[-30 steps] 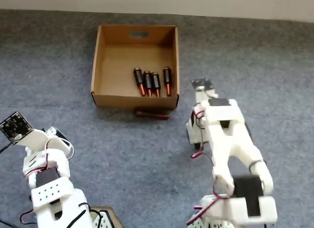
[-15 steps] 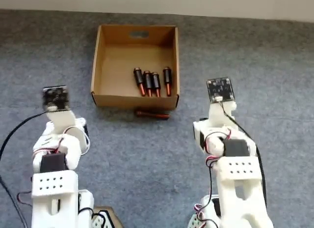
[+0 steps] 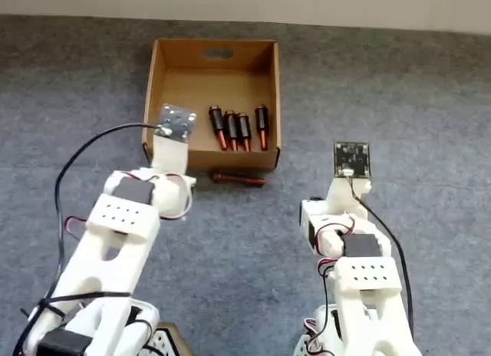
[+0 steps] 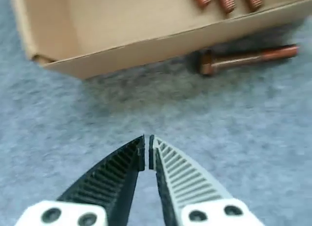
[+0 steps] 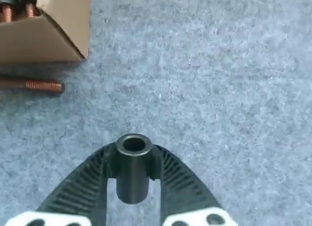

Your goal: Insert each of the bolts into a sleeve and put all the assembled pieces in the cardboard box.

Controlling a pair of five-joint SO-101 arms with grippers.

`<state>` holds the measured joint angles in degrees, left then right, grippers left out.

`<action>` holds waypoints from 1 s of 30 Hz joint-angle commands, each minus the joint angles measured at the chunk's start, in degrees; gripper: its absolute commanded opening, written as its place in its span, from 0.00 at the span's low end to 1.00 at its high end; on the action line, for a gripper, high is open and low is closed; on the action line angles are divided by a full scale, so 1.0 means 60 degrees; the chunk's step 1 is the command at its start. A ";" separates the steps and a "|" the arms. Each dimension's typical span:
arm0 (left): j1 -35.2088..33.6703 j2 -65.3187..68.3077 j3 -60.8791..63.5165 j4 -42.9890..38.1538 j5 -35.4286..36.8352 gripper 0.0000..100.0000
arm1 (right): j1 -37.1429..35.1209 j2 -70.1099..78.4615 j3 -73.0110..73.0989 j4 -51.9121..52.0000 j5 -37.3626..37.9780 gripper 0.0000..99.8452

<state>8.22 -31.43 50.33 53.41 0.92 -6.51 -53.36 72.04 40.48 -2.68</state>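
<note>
Four assembled pieces [image 3: 238,128] we log in cardboard box [image 3: 211,157] | bolt [image 3: 238,178] outside near wall | left pincer [image 4: 147,153] pressed together | right pincer [image 5: 132,156] pinching sleeve [image 5: 130,179]

Box [image 3: 151,95]: brown cardboard, open top, upright on grey counter [image 3: 430,103].
Pieces [image 3: 238,127]: four, each black sleeve with copper-red shank sticking out; lie side by side on box floor, right of middle, shanks toward near wall.
Bolt [image 3: 238,178]: copper-red, bare, flat on counter just outside near wall, parallel to it, hex head toward left side.
Sleeve [image 5: 132,167]: black cylinder, bore open and hollow, clamped between fingers of right pincer [image 5: 132,155], apart from bolt and box.
</note>
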 commanded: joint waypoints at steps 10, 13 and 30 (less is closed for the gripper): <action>0.1634 0.0154 -0.0256 -0.1128 0.7033 0.21 | -0.0037 -0.0212 -0.0066 -0.0168 -0.0088 0.01; 0.1678 0.0608 -0.0095 -0.2081 0.7678 0.21 | -0.0037 -0.0168 -0.0051 -0.0168 -0.0088 0.01; 0.2205 0.4271 -0.2205 -0.2623 0.8308 0.20 | -0.0037 -0.0227 0.0066 -0.0168 -0.0088 0.01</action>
<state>21.14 -6.55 41.80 38.81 50.33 -6.51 -53.36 72.84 40.48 -2.68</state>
